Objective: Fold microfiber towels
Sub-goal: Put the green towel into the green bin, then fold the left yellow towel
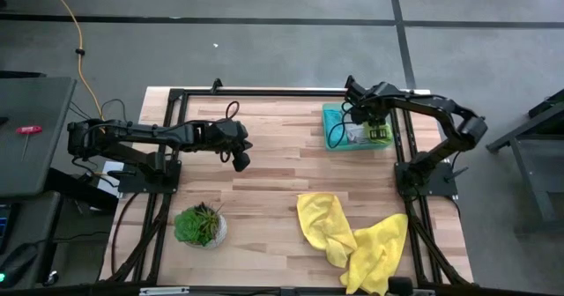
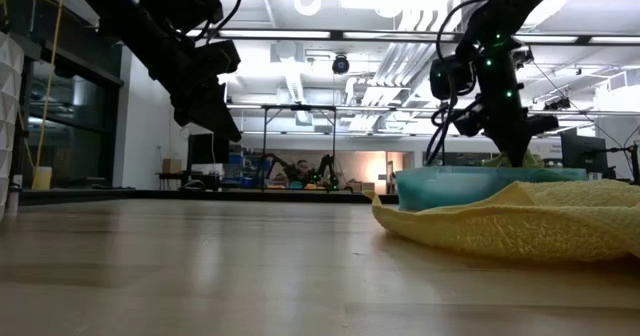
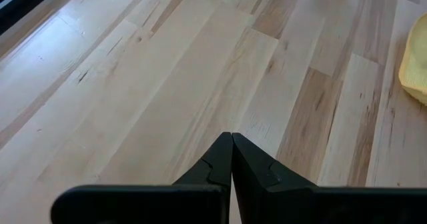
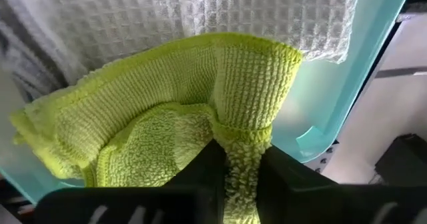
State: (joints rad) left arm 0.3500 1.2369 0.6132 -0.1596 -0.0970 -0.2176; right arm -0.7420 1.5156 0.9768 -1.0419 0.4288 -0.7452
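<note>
A teal tray (image 1: 327, 120) stands at the table's far right and holds a pale grey-white towel (image 4: 200, 17) with a lime green towel (image 4: 153, 117) bunched on top of it. My right gripper (image 4: 241, 151) reaches down into the tray (image 4: 333, 104), shut on the lime green towel. A yellow towel (image 1: 352, 239) lies crumpled on the wood near the front right. My left gripper (image 3: 231, 141) hangs shut above bare wood left of the table's middle (image 1: 240, 159), holding nothing. My right gripper pinches a bunched-up fold of the lime green towel (image 4: 243, 134) between its two fingers (image 4: 215, 164). The fingers come from above, slanting down. The rest of the towel lies slack and crumpled on the grey-white towel in the tray.
A small potted plant (image 1: 201, 225) stands near the front left. The black frame rail (image 1: 264, 91) runs along the table's far edge. Open wood (image 1: 282, 173) lies between the two arms. In the low view the yellow towel (image 2: 520, 226) lies in front of the tray (image 2: 450, 186).
</note>
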